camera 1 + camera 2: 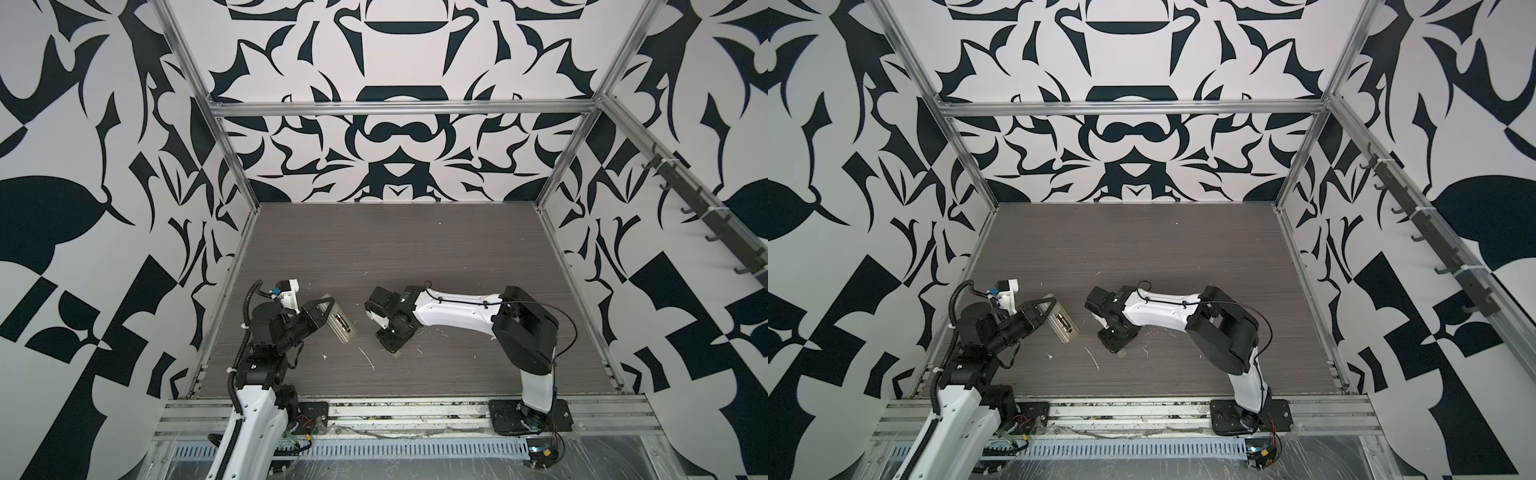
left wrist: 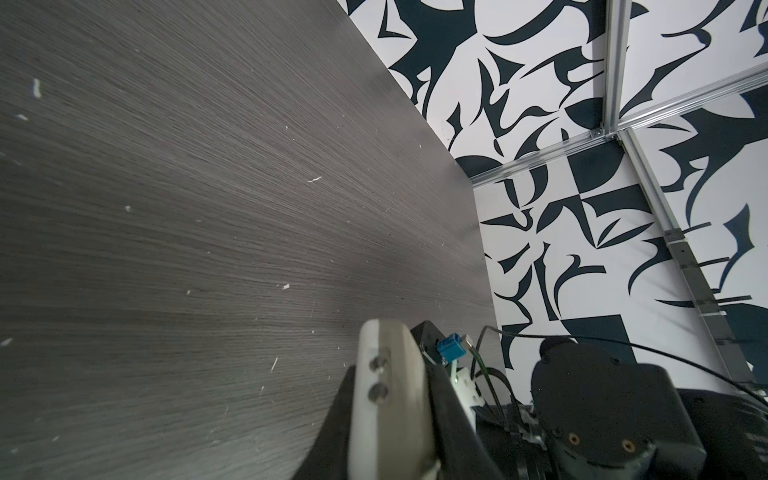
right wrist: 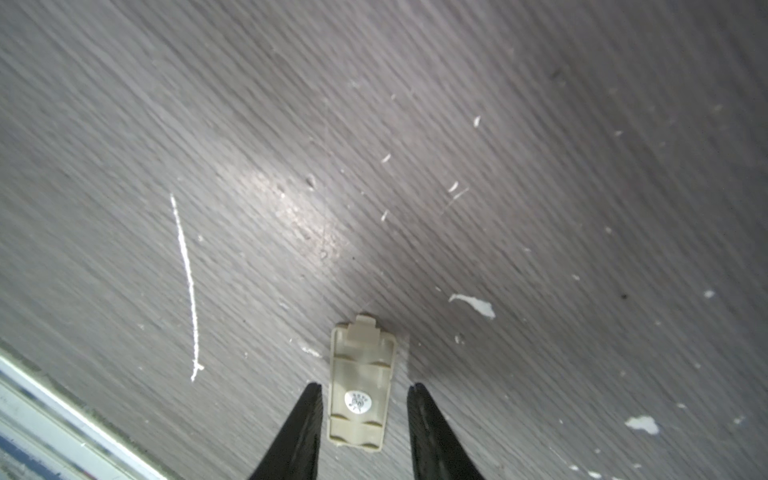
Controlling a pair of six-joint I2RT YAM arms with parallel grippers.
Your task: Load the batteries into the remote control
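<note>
**Remote control clamped on the left, cover framed on the right**

The remote control (image 1: 349, 332) sits back side up, with the batteries (image 1: 340, 321) showing only as dark shapes in its open recess. Your left fingers (image 1: 316, 313) are clenched on one end of it, and whether its other end rests on the desk (image 1: 415, 257) cannot be told. Right of the remote, near but apart from it, the beige cover (image 3: 361, 365) lies flat on the desk. Your right fingers (image 3: 305, 428) stand released, one on each side of the cover with a thin gap either way, grasping nothing. The cover's round white sticker (image 3: 357, 402) carries print too small to read.
</note>
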